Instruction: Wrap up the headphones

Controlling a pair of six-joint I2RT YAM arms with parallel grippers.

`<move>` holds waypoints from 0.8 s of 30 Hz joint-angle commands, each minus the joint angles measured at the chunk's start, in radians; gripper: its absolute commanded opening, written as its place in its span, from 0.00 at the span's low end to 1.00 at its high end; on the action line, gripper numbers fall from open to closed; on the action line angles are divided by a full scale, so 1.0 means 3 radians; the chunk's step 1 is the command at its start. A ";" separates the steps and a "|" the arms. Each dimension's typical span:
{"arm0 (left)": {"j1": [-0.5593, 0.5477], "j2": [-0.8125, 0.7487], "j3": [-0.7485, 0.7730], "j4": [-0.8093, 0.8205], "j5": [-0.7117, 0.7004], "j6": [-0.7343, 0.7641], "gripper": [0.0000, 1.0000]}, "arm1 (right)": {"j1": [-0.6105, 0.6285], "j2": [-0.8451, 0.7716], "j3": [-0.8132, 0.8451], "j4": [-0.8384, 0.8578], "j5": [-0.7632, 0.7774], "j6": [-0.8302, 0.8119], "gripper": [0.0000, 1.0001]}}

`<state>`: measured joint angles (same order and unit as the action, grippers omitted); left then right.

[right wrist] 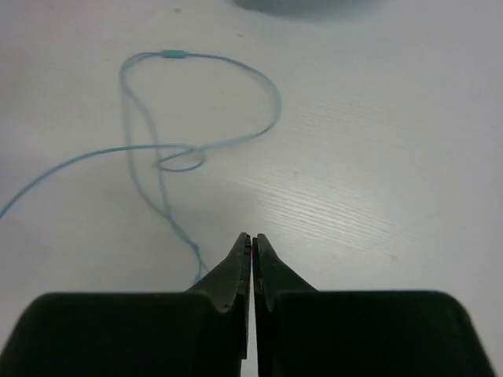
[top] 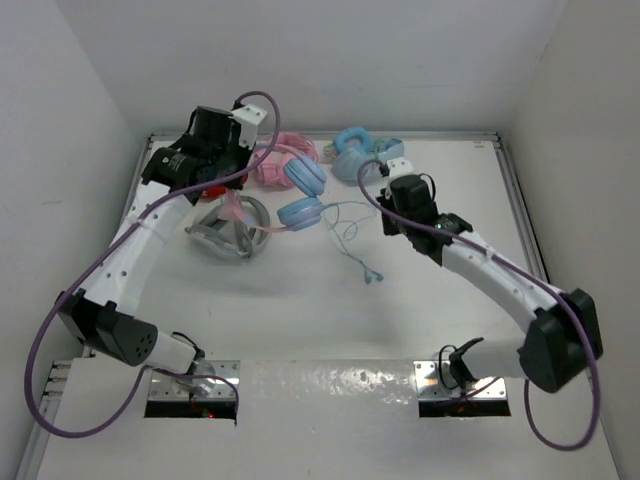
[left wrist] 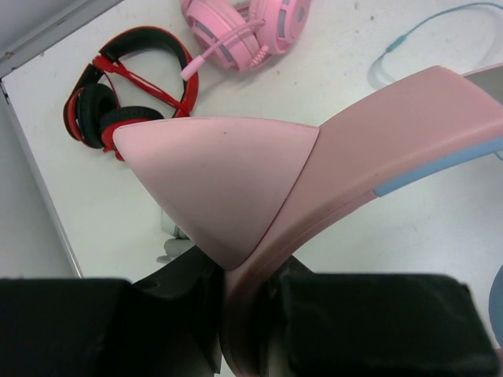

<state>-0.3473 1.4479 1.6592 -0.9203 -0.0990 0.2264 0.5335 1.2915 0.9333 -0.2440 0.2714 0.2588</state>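
**Headband clamped at left; cable beside closed right tips**

Found left gripper [left wrist: 247, 302] clamped on the headphones [top: 305, 175]: over-ear pair with light blue earcups, pink plastic headband [left wrist: 409, 133] bearing a triangular pink ear [left wrist: 220, 181], and thin teal cable [right wrist: 200, 59]. Noted headband wedged between the two black fingers [left wrist: 86, 330], with the ear just beyond them and the band running off to their right. In the top view, placed both earcups right of the left fingers, one behind the other.

Found right gripper [right wrist: 251, 239] with fingers pressed together, tips touching, over white tabletop [right wrist: 377, 181]. Saw cable looping ahead and left of those tips. Followed one strand down beside the left finger and lost it behind that finger; cannot tell whether caught.

Edges and room:
- Logged red-and-black headphones [left wrist: 130, 86] ahead-left of the left fingers, close to the table's left edge rail [left wrist: 31, 133].
- Logged all-pink headphones [left wrist: 244, 31] straight ahead of the left fingers, toward the back edge.
- Logged all-light-blue headphones [top: 355, 155] beyond the right fingers, by the back edge.
- Saw open tabletop ahead and right of the right tips, and a broad open stretch between both grippers and the arm bases.
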 commanded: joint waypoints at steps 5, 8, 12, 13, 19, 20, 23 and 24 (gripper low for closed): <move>-0.0018 -0.0383 0.0160 -0.0113 0.0447 0.0038 0.00 | -0.0347 0.0425 0.0408 -0.0359 -0.0552 -0.0085 0.11; -0.0018 -0.0424 0.0476 -0.0087 0.0438 -0.0069 0.00 | -0.0311 -0.0080 -0.0424 0.0940 -0.1138 -0.0412 0.45; -0.0018 -0.0398 0.0987 -0.0067 0.0177 -0.0238 0.00 | -0.0280 -0.0842 -0.1677 0.2611 -0.1502 -0.1097 0.99; -0.0018 -0.0388 0.1085 -0.0067 0.0070 -0.0294 0.00 | -0.0260 -0.0879 -0.2013 0.2912 -0.1564 -0.1300 0.99; -0.0018 -0.0332 0.1469 0.0000 -0.0140 -0.0422 0.00 | -0.0209 -0.0574 -0.1986 0.3298 -0.1973 -0.1747 0.99; -0.0018 -0.0332 0.1479 0.0005 -0.0140 -0.0427 0.00 | -0.0209 -0.0496 -0.1961 0.3389 -0.1989 -0.1778 0.99; -0.0018 -0.0316 0.1490 0.0005 -0.0130 -0.0443 0.00 | -0.0198 -0.0195 -0.1772 0.3431 -0.2065 -0.1941 0.99; -0.0018 -0.0311 0.1490 0.0010 -0.0125 -0.0443 0.00 | -0.0198 -0.0103 -0.1716 0.3431 -0.2071 -0.1977 0.98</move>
<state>-0.3473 1.3552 2.0762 -0.9848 -0.1246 0.1478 0.4679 1.2034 0.3485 0.6506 -0.2787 -0.2428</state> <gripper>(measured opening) 0.138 0.985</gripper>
